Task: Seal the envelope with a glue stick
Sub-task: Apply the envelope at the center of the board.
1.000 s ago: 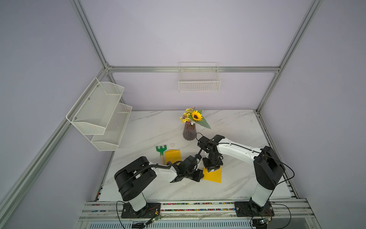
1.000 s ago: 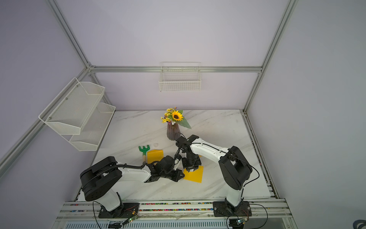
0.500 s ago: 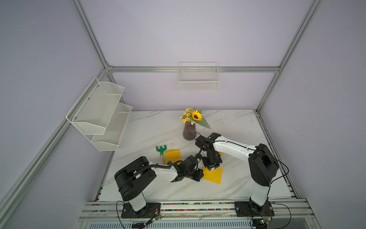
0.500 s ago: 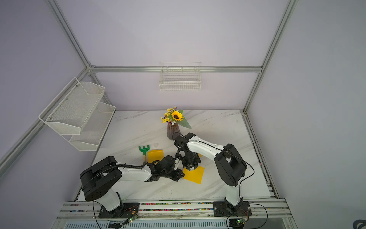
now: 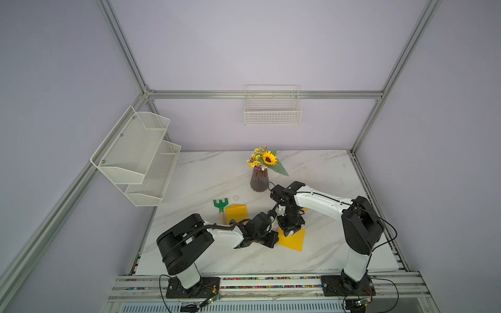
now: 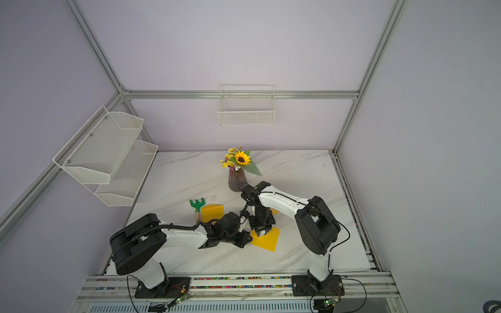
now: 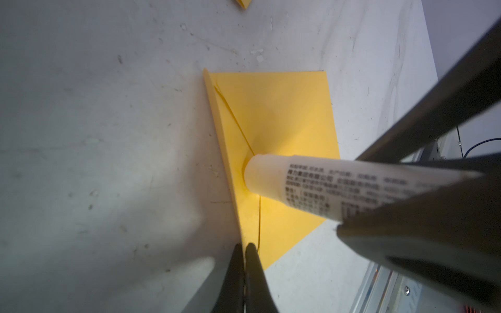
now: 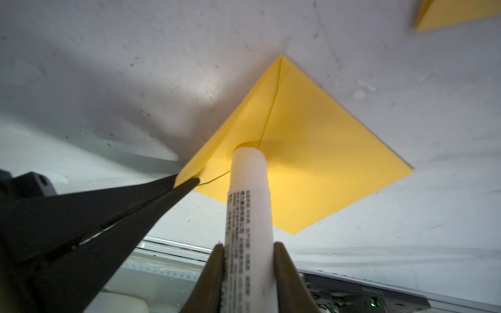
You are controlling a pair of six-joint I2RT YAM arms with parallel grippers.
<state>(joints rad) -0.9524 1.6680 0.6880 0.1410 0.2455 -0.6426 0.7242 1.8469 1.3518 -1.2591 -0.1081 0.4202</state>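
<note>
Here — glue stick (image 8: 248,206) tip touching envelope (image 8: 325,162)

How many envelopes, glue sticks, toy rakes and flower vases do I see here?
Yellow paper envelopes: 3
White plastic glue stick: 1
Green plastic toy rake with wooden handle: 1
Dark ribbed vase of flowers: 1
Total: 6
</note>
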